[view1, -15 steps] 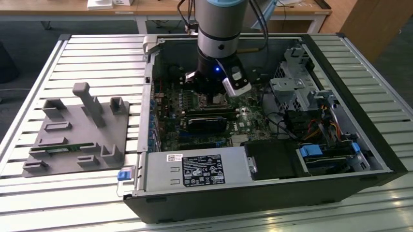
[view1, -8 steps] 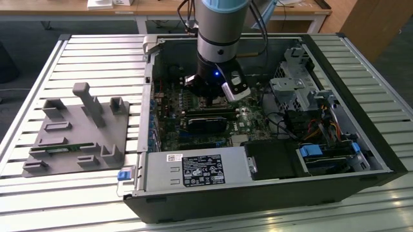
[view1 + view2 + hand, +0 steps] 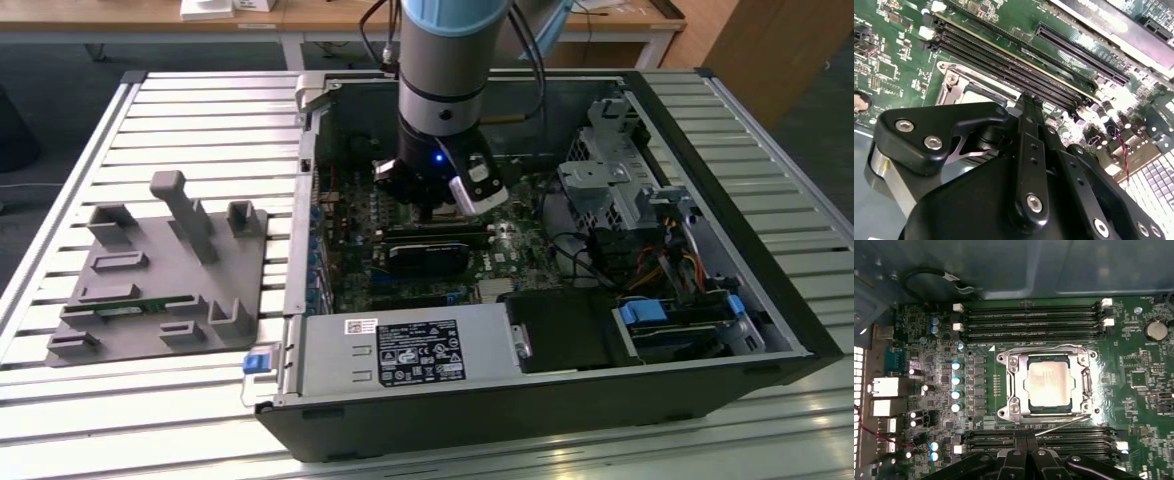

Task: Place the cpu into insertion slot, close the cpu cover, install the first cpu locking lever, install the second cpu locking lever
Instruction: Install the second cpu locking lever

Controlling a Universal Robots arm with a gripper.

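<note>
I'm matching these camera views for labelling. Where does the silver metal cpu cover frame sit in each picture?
Exterior view: I cannot make it out beneath the arm.
First wrist view: the silver metal cpu cover frame lies closed around the silver-grey cpu, mid-picture.
Second wrist view: its corner shows beyond the black gripper.
Shared landmark: the long black memory slots.

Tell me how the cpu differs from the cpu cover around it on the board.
In the first wrist view, the cpu is a solid flat square with a pale, plain face, while the cpu cover is an open silver frame with a window through its middle. The cpu is smaller and shows through that window; the cpu cover surrounds it and has notched, uneven edges. Both are metallic, lie flat and sit at the insertion slot.
</note>
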